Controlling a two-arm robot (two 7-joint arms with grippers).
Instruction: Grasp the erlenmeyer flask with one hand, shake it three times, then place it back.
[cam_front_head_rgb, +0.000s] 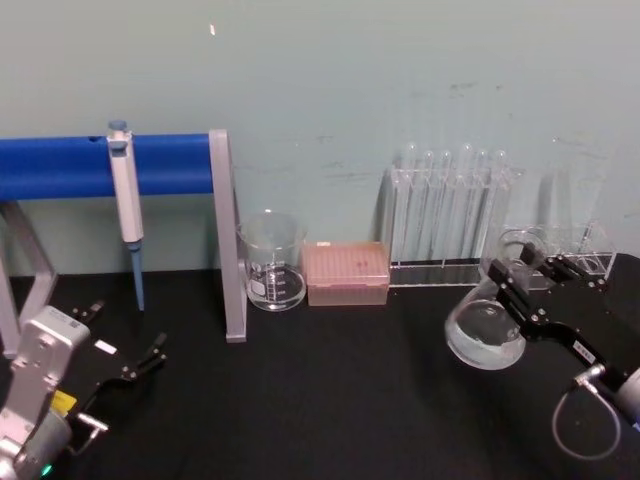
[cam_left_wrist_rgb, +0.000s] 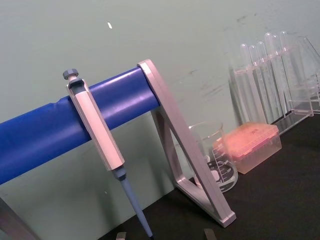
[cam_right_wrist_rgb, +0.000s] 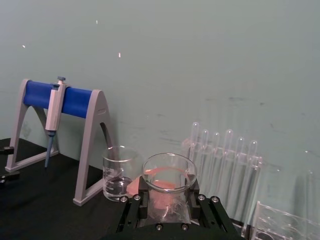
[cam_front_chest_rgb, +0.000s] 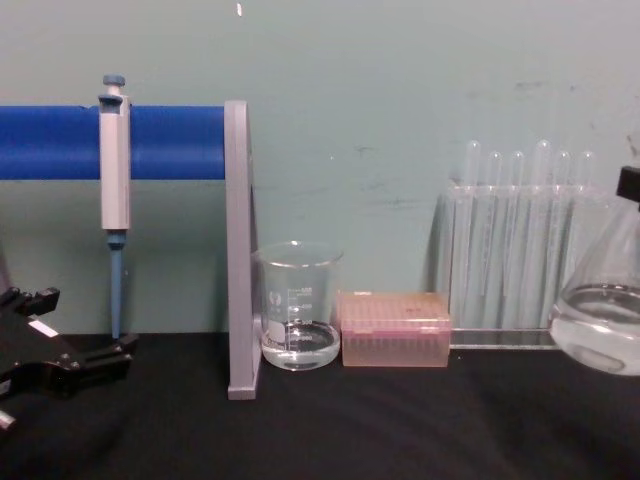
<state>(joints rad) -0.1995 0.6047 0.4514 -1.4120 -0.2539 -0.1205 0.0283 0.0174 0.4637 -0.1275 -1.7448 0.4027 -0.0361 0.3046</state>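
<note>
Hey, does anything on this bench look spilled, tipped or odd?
No spill or damage. The erlenmeyer flask is gripped at its neck by the right end effector and seems lifted, liquid inside. Beaker and test tubes stand upright. Left end effector parked open.

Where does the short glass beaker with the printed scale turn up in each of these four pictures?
Head view: the squat clear glass beaker sits left of centre.
Left wrist view: beaker between the grey stand leg and the pink plastic box.
Right wrist view: beaker between that leg and the clear conical flask in the right gripper.
Chest view: beaker just left of centre.
Shared landmark: the grey leg beside it.
</note>
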